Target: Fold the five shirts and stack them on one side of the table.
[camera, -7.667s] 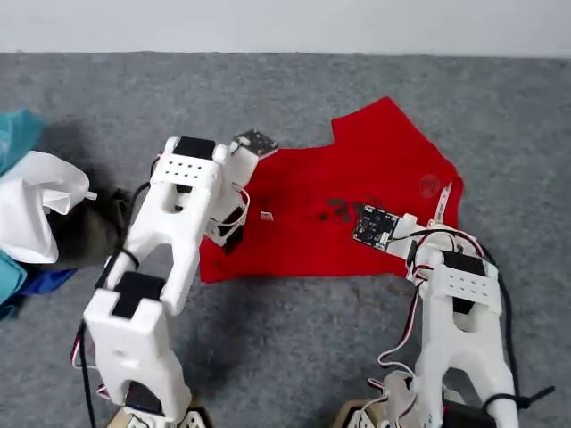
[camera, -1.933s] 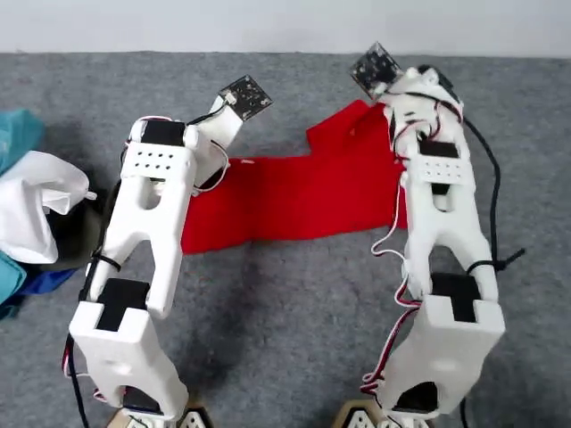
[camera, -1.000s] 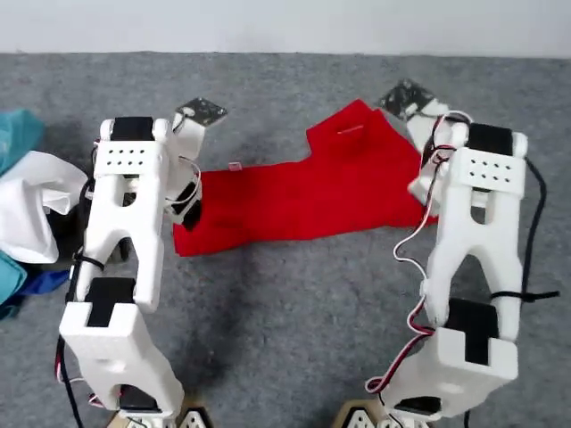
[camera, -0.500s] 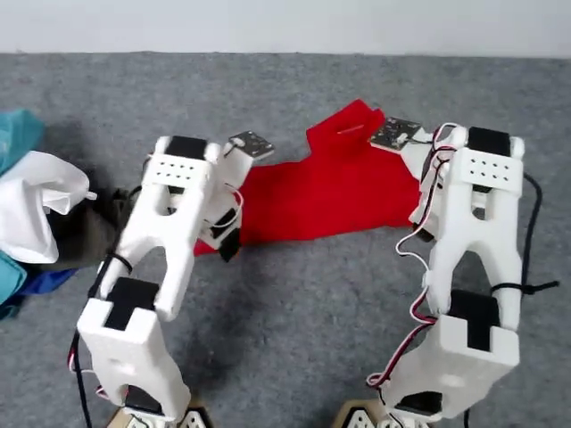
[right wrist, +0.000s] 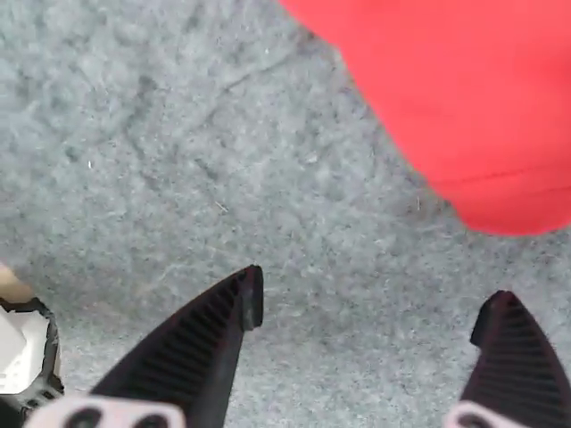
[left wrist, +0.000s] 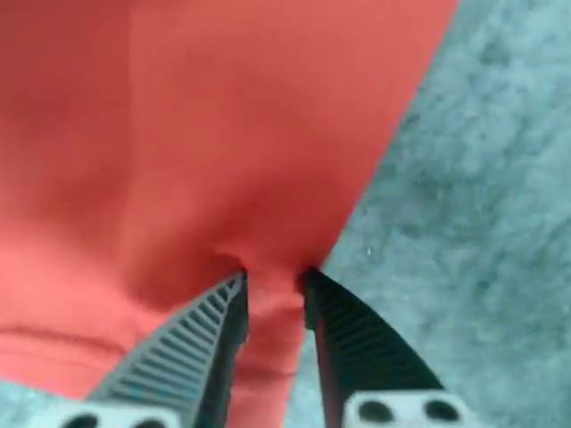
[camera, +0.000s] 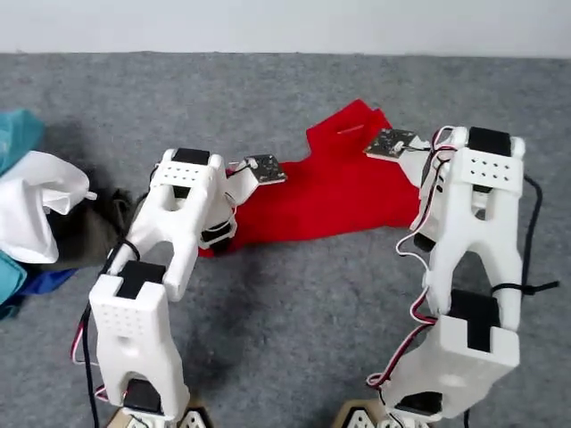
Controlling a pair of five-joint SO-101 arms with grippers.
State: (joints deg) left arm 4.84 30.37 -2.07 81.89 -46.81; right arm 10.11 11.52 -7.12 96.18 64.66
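A red shirt (camera: 330, 192) lies folded into a long band across the middle of the grey table (camera: 294, 312). My left gripper (camera: 219, 235) is at the shirt's left end. In the left wrist view this gripper (left wrist: 272, 278) is part open, with the red shirt's edge between its fingers. My right gripper (camera: 417, 234) is raised at the shirt's right end. In the right wrist view it (right wrist: 370, 312) stands open above bare carpet, with the red shirt's edge (right wrist: 473, 98) just beyond its fingertips.
A heap of other shirts sits at the table's left edge: a white one (camera: 36, 209), a teal one (camera: 18, 134), a dark one (camera: 89, 234) and a blue one (camera: 36, 281). Bare grey carpet stretches in front of the red shirt, between the two arm bases.
The shirt, once spread wide, is now a narrower band. My left gripper has come down at its left end. The right arm has risen and its gripper has opened.
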